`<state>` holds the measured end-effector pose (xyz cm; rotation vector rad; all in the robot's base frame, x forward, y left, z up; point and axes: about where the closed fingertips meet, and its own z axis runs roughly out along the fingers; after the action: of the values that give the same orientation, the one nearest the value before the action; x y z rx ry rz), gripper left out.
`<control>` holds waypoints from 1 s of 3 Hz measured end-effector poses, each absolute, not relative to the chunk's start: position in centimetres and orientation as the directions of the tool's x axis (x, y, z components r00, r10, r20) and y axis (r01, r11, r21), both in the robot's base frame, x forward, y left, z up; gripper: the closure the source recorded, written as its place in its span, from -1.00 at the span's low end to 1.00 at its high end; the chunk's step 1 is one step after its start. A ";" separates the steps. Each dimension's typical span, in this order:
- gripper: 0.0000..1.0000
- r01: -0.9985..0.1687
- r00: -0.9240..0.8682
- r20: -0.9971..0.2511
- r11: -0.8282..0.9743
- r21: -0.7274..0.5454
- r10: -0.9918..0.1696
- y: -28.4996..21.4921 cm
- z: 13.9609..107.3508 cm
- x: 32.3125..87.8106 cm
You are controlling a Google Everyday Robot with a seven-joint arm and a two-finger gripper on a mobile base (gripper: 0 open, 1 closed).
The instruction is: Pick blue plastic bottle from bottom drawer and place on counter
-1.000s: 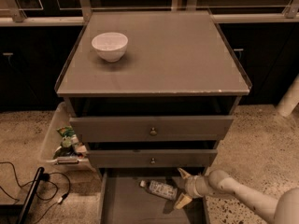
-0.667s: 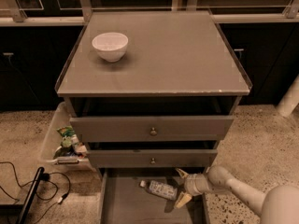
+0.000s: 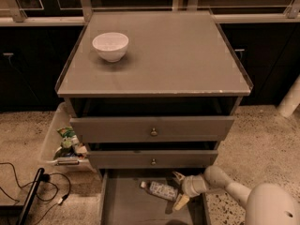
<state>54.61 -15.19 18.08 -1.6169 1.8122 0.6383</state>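
Observation:
The blue plastic bottle (image 3: 160, 190) lies on its side on the floor of the open bottom drawer (image 3: 123, 206), white cap to the left. My gripper (image 3: 179, 190) is down in the drawer at the bottle's right end. It is open, with one finger (image 3: 178, 176) behind the bottle's end and the other (image 3: 181, 202) in front of it. The bottle rests on the drawer floor. The counter (image 3: 168, 55) is the grey cabinet top above, with a chipped front edge.
A white bowl (image 3: 110, 46) stands on the counter's back left. The two upper drawers (image 3: 152, 128) are slightly open and overhang the bottom one. A bin of packets (image 3: 65, 144) sits on the floor to the left, with cables (image 3: 33, 182) beside it.
The gripper and the bottle stay in about the same place. The arm's bulky rear part has shifted slightly left into view.

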 end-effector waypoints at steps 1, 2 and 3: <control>-1.00 -0.985 -0.073 -0.706 0.161 -0.058 -0.704 -14.4 16.0 54.7; -1.00 -0.974 -0.085 -0.708 0.207 -0.088 -0.701 -13.9 15.1 55.5; -1.00 -0.962 -0.105 -0.719 0.253 -0.101 -0.687 -13.5 14.6 56.1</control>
<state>56.15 -13.47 14.65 -1.5018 1.8625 0.5281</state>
